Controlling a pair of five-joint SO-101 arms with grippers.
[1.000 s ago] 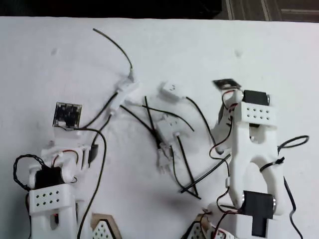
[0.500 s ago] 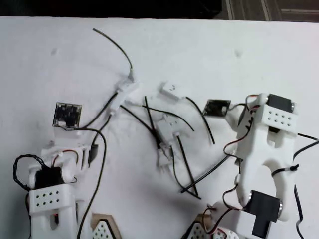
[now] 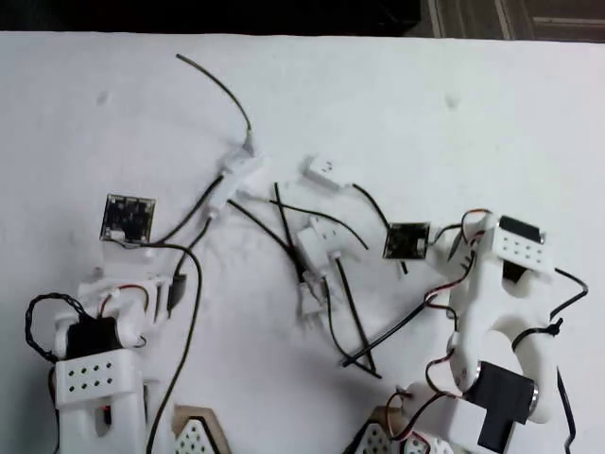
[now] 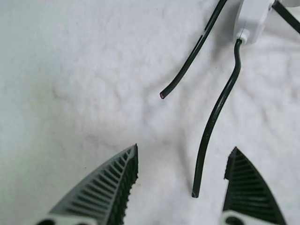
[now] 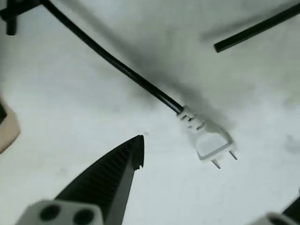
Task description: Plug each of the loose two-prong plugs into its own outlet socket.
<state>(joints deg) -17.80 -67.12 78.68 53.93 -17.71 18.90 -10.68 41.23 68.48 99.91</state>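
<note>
Three white outlet sockets lie mid-table: one (image 3: 241, 171), one (image 3: 326, 170) and one (image 3: 317, 238), amid loose black cords. A white two-prong plug (image 3: 310, 305) lies just in front of the middle socket, and in the right wrist view another plug (image 5: 209, 142) rests on the cloth on its black cord. My right gripper (image 5: 219, 169) hovers open above it, holding nothing. The right arm (image 3: 492, 284) stands at the near right. My left gripper (image 4: 183, 150) is open low over the cloth with a cord end (image 4: 194, 193) between its fingers, and a socket (image 4: 253, 16) lies beyond.
Black cords (image 3: 354, 322) cross the table's middle, and one long cord (image 3: 216, 85) curls toward the far edge. The left arm (image 3: 95, 369) sits at the near left corner. The white cloth (image 3: 492, 104) is bare at the far right.
The right arm has pulled back from the far middle toward the near right, and its wrist has dropped lower over the table. The left arm, sockets and plugs have not moved.
</note>
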